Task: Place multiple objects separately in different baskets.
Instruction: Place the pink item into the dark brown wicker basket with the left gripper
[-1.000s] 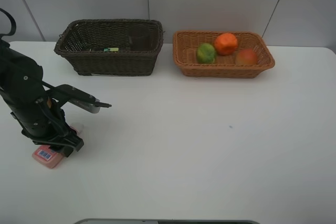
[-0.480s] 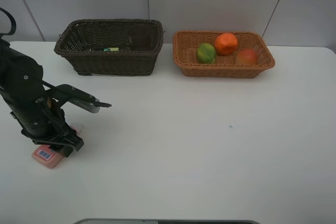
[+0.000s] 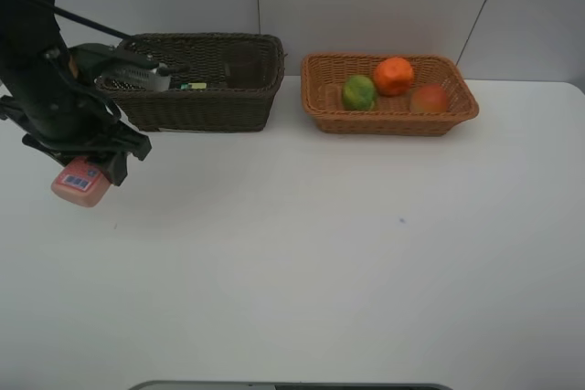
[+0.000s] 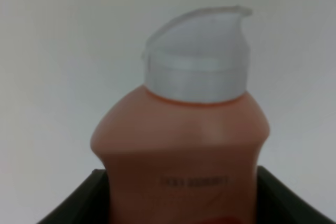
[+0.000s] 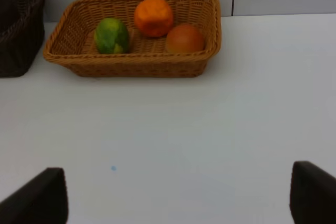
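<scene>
Two black fingers (image 4: 79,203) of the left gripper (image 3: 89,169) clamp the body of the pink bottle (image 3: 80,182), one on each side, with its white cap (image 4: 197,53) pointing away from the wrist. In the high view the bottle hangs clear of the worktop (image 3: 347,253), just in front of the near left corner of the dark brown basket (image 3: 192,79).

That basket stands at the back, left of centre; something small and green-yellow shows inside, too small to tell what. Beside it, apart by a narrow gap, the light tan basket (image 3: 388,98) holds the green-yellow fruit (image 3: 359,91), the tangerine (image 3: 393,75) and the red-orange fruit (image 3: 429,99).

The right gripper (image 5: 178,203) shows only two dark fingertips set wide apart, with nothing between them. Wide bare worktop lies in front of both baskets.
</scene>
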Motion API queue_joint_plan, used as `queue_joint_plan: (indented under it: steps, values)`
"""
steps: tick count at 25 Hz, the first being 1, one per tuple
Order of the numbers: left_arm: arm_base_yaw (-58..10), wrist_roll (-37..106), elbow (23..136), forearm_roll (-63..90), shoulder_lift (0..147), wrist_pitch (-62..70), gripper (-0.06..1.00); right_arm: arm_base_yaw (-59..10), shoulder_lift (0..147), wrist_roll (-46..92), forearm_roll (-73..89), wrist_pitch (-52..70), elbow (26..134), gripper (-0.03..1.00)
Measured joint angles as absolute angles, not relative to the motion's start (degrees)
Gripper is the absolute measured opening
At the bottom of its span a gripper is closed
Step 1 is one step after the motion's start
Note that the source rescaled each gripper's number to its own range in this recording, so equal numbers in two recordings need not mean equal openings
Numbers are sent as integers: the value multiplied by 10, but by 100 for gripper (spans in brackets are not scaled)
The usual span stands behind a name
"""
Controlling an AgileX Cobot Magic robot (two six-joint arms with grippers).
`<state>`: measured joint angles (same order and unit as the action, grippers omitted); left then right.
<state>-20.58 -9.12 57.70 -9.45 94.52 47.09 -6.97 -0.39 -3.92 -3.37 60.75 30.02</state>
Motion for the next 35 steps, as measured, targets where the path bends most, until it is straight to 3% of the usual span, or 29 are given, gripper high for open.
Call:
queue_joint_plan:
  steps: [7,22,35]
  values:
    - [-206,-99,746,-95,968,506,61,-70,-4,-39,-34,608,300,89]
    - [-203,-103,1099,-96,1219,530,61,-70,-4,-39,-34,608,300,89]
    - [-179,-105,1132,-101,1294,447,61,-70,-4,-39,-34,608,300,89]
